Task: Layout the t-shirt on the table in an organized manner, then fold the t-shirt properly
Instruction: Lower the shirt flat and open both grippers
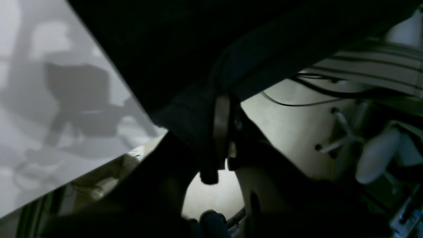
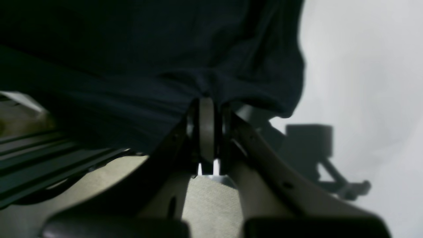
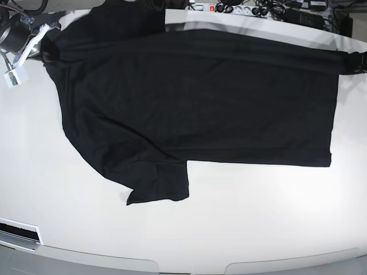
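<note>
The black t-shirt (image 3: 195, 97) lies spread across the white table (image 3: 241, 229), its upper edge pulled taut from side to side. One short sleeve points toward the front edge. At the far right of the base view, my left gripper (image 3: 356, 62) is shut on the shirt's edge. At the upper left, my right gripper (image 3: 46, 51) is shut on the other end. In the left wrist view the left gripper (image 1: 228, 102) pinches dark cloth (image 1: 185, 43). In the right wrist view the right gripper (image 2: 207, 102) clamps a bunched fold of the shirt (image 2: 132, 59).
A power strip with cables (image 3: 229, 8) runs along the back edge. A white plug on a cable (image 3: 14, 74) hangs by the right arm at the left. Black cables (image 1: 317, 89) and a striped rail (image 1: 373, 66) lie past the table edge.
</note>
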{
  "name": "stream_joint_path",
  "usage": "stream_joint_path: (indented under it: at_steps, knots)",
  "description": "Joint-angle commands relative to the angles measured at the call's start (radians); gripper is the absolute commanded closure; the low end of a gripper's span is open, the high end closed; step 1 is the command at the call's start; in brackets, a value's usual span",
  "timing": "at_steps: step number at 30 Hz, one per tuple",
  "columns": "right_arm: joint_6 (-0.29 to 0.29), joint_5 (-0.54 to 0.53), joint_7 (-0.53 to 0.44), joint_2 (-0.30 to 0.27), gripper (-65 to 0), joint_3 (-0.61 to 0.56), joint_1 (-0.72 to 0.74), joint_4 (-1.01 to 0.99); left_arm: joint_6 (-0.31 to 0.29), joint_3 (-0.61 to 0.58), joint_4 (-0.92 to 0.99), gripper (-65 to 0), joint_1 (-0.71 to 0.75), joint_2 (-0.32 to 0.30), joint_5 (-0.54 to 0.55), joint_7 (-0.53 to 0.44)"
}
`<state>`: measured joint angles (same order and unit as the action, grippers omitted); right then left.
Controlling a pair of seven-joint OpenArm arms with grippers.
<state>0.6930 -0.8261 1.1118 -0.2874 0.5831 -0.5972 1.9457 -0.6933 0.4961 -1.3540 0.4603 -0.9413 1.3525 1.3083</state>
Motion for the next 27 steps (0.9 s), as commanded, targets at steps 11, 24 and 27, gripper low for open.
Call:
stream_joint_path:
  at_steps: [11,24,27]
  knots:
    - [0.005,-0.010,-0.062,-0.012,0.0,0.006,-0.001,0.017,-0.005,0.011,-0.006,0.0,-0.066,0.063,-0.149,-0.084]
    - [0.005,-0.003,-0.072,-0.012,0.0,0.006,0.066,0.016,-0.005,0.011,-0.006,0.0,-0.081,0.069,-0.178,-0.108]
    - [0.005,-0.003,-0.072,-0.012,0.0,0.006,0.077,0.016,-0.005,0.011,-0.006,0.0,-0.081,0.069,-0.228,-0.108]
